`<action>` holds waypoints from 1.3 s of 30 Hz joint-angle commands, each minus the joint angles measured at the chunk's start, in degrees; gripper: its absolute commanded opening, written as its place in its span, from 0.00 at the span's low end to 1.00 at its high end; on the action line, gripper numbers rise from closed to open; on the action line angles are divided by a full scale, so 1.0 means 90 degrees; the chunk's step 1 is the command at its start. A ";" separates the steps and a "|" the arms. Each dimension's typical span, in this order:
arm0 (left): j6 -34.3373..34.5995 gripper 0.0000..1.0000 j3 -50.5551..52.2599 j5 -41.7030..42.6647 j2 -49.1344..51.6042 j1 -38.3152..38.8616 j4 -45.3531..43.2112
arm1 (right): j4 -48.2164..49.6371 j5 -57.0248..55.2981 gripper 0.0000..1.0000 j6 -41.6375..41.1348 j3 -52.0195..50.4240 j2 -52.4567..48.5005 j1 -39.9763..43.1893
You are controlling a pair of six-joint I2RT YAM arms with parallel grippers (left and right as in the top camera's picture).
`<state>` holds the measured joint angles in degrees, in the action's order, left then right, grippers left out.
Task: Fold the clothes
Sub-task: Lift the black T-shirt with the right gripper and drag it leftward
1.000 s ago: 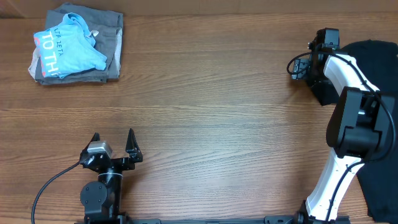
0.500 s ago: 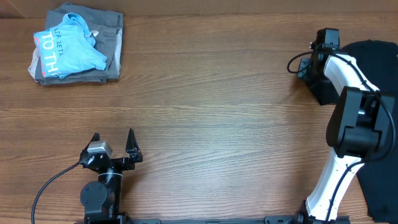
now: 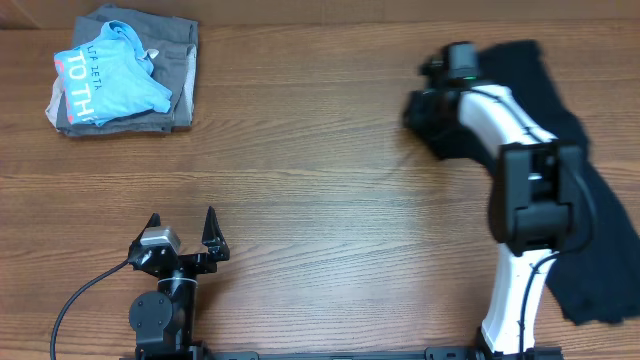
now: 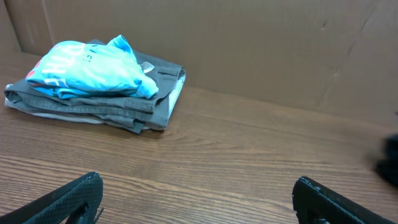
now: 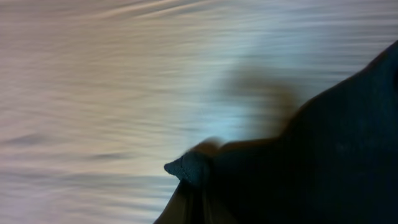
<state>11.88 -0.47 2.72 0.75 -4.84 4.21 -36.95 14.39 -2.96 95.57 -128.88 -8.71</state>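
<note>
Nearest the base, at about 7 o'clock on the surface (image 3: pixel 320 200), the left gripper (image 3: pixel 181 216) stands empty with its jaws wide apart. At 1 o'clock the right gripper (image 3: pixel 424 108) is closed on a pinch of the black clothes (image 3: pixel 608 258), which stretch from it toward 4 o'clock, partly hidden under the arm. The right wrist view is smeared and the fingers are indistinct. Farthest, at 10 o'clock, a light blue shirt (image 3: pixel 110 85) lies on a grey folded garment (image 3: pixel 180 70).
</note>
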 commanded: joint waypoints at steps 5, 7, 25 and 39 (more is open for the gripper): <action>-0.0007 1.00 0.0022 -0.0039 -0.0049 0.0034 0.0005 | 0.0073 0.0537 0.04 -0.0714 0.0134 -0.0053 -0.1933; -0.0007 1.00 0.0022 -0.0039 -0.0049 0.0034 0.0005 | 0.0075 0.0384 0.04 -0.0896 0.0134 -0.0053 -0.2334; -0.0007 1.00 0.0022 -0.0041 -0.0049 0.0034 0.0005 | -0.0092 0.0260 0.04 -0.1902 0.0233 0.0410 -0.4017; -0.0007 1.00 0.0022 -0.0041 -0.0049 0.0034 0.0005 | 0.0053 -0.0073 0.42 -0.2395 0.0631 0.1134 -0.3330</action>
<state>11.88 -0.47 2.72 0.75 -4.84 4.21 -36.86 13.63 -22.74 98.08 -121.67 -42.17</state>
